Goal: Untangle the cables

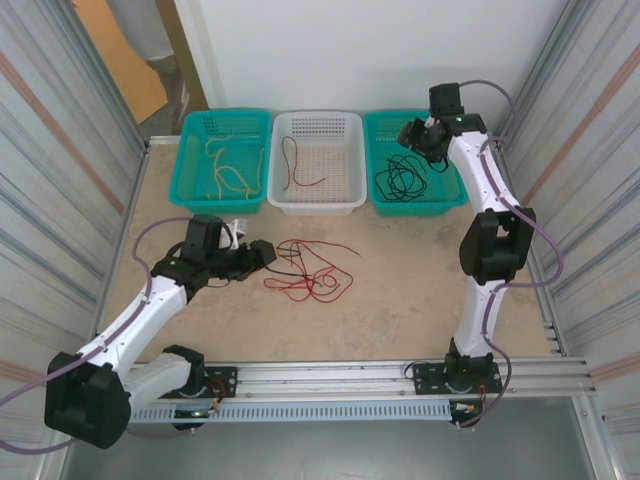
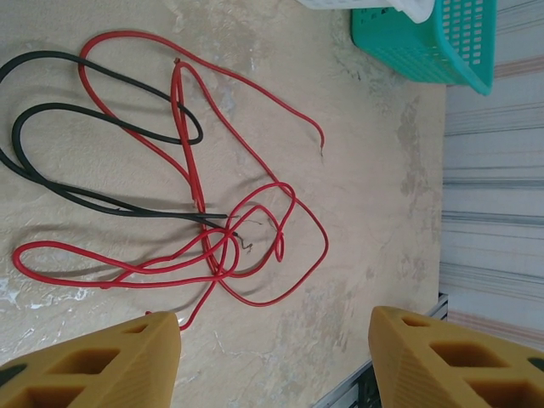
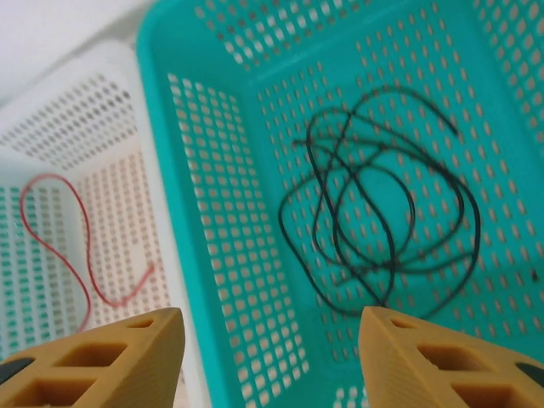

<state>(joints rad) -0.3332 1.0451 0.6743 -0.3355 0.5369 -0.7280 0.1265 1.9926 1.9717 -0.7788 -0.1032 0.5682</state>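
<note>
- Worktop (image 1: 420,290): three baskets in a row along the far edge. They are the left teal basket (image 1: 181,165), the white basket (image 1: 316,206) and the right teal basket (image 1: 424,207).
- Left gripper (image 1: 268,252) (image 2: 276,331): low over the worktop, left of centre. Jaws moderately wide, nothing between them.
- Right gripper (image 1: 410,135) (image 3: 272,327): above the right teal basket (image 3: 212,255), pointing down into it. Jaws apart, holding nothing.
- Red-and-black tangle (image 1: 305,272) (image 2: 225,242): near worktop centre, just ahead of the left gripper's fingertips. One red strand runs right up to a finger; can't tell if it touches.
- Black cables (image 1: 400,178) (image 3: 382,212): looped on the right teal basket floor, below the right gripper and apart from it.
- Cream cables (image 1: 228,165): in the left teal basket.
- Red cable (image 1: 292,165) (image 3: 59,229): lone, in the white basket.
</note>
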